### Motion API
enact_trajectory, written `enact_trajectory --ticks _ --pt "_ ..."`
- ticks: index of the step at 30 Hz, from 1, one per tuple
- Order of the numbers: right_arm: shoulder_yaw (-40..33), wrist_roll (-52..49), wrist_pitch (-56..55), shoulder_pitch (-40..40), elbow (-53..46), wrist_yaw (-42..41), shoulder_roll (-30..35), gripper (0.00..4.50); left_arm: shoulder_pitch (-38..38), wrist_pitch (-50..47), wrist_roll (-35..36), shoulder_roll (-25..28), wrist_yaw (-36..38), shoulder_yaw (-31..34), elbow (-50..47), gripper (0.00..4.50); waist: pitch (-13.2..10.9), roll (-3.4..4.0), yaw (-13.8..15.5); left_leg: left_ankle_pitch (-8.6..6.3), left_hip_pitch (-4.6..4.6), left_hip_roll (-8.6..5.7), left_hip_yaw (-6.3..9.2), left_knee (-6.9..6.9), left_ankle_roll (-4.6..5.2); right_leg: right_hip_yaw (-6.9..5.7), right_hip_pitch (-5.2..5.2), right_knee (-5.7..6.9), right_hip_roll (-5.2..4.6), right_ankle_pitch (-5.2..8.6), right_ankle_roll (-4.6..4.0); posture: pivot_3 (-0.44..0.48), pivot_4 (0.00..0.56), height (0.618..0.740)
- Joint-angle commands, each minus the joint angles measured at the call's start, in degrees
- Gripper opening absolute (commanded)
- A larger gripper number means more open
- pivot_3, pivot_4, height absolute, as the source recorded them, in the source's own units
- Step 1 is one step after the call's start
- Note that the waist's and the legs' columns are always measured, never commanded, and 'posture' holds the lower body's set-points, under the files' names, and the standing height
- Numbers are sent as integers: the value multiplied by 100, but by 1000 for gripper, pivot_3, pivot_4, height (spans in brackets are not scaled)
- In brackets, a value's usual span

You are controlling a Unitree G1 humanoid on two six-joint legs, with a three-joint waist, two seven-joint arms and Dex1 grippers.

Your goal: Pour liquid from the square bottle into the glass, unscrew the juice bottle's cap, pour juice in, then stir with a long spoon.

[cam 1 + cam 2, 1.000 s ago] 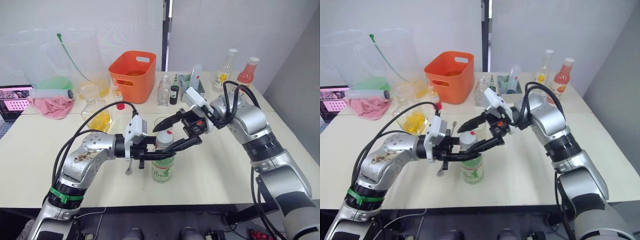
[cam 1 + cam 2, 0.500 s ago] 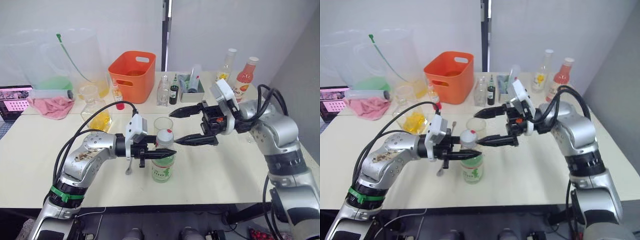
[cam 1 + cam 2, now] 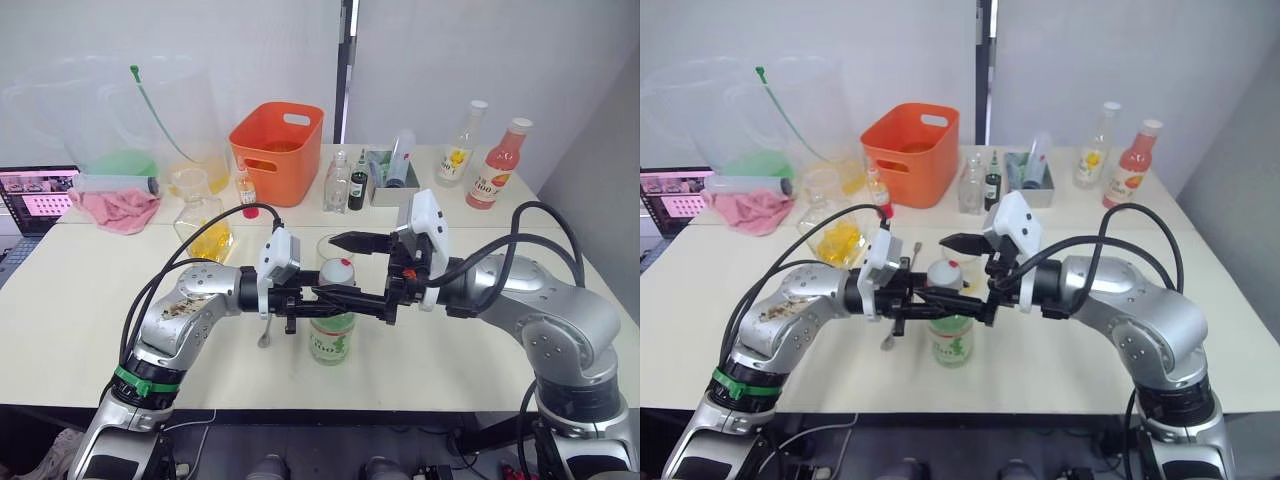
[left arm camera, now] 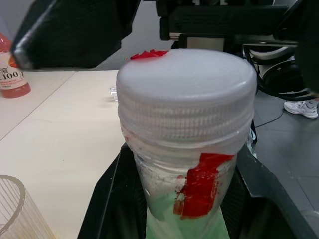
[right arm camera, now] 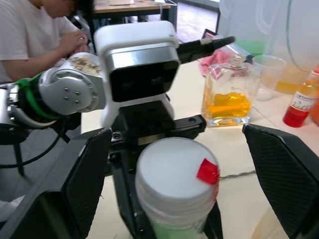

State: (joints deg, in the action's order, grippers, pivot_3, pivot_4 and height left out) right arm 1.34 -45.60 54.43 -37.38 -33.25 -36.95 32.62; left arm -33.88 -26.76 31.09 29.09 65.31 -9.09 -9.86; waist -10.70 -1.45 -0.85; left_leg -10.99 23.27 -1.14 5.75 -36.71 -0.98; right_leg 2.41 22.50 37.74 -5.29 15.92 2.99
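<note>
Holding the juice bottle (image 3: pixel 330 330) by its neck near the table's (image 3: pixel 450 350) front edge, the left gripper (image 3: pixel 312 297) is clenched just under the white cap (image 3: pixel 337 271). The right gripper (image 3: pixel 350 268) is spread wide, one finger on each side of the cap, not touching it. The glass (image 3: pixel 333 246) stands just behind the bottle. If the fingers close off-centre, they may slip on the cap or push the bottle against the glass and tip it.
</note>
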Motion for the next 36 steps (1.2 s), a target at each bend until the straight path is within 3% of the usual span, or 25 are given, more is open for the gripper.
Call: enact_trajectory --ticks 1,7,13,15,19,24,27,29,34,36 --pt "-105 -98 -33 -19 -171 141 -37 3712 -19 -2 -148 -31 39 -150 166 1418 0 0 0 0 0 0 0 0 0 0 -1 -3 0 0 0 0 150 740" --pt "87 39 -199 19 -123 -139 194 1701 5 0 -173 -35 31 -156 124 1418 0 0 1 0 -3 0 1 0 0 -2 -9 -7 1 0 1 0 150 740" --pt "440 311 -800 -74 254 -1092 502 1694 64 -48 -206 17 -81 -116 8 1418 0 0 3 0 -10 1 2 0 1 -5 -20 -14 2 1 2 0 150 740" --pt "666 475 -1258 -195 663 -1783 527 1694 76 -103 -202 45 -87 -110 -20 1418 0 0 -1 0 -10 1 3 0 1 -5 -21 -14 2 1 2 0 150 740" --pt "1380 1120 -2838 -1196 2483 -4129 295 1694 269 -253 -113 196 -132 -51 -391 1418 0 0 -71 0 -19 3 -1 0 1 -4 -25 -14 4 1 3 0 150 740" --pt "1655 1366 -3465 -2106 4034 -5412 -29 1694 396 -362 -56 307 -247 2 -643 1418 0 0 -148 -1 -22 10 7 9 2 -6 -23 -10 11 1 1 0 150 740" --pt "1936 1195 -3694 -2562 4624 -5555 -26 1694 451 -408 -37 371 -317 38 -768 1418 0 0 -161 -2 -21 9 7 9 3 -5 -20 -5 9 0 0 0 150 740" --pt "2060 1048 -3754 -2759 4828 -5555 42 2731 501 -439 -2 403 -368 78 -856 1418 0 0 -163 -2 -21 10 8 12 2 -5 -14 -3 10 0 0 0 150 740" --pt "1823 762 -3579 -2753 4464 -5555 398 4357 688 -435 48 518 -349 138 -952 1418 0 1 -156 -3 -14 8 7 12 1 -4 -7 -4 6 0 -1 0 150 740" --pt "1599 839 -3451 -2621 4228 -5509 486 4456 680 -412 41 518 -352 143 -914 1418 0 1 -147 -5 -7 8 7 14 2 -4 1 -3 6 -1 -1 0 150 740"
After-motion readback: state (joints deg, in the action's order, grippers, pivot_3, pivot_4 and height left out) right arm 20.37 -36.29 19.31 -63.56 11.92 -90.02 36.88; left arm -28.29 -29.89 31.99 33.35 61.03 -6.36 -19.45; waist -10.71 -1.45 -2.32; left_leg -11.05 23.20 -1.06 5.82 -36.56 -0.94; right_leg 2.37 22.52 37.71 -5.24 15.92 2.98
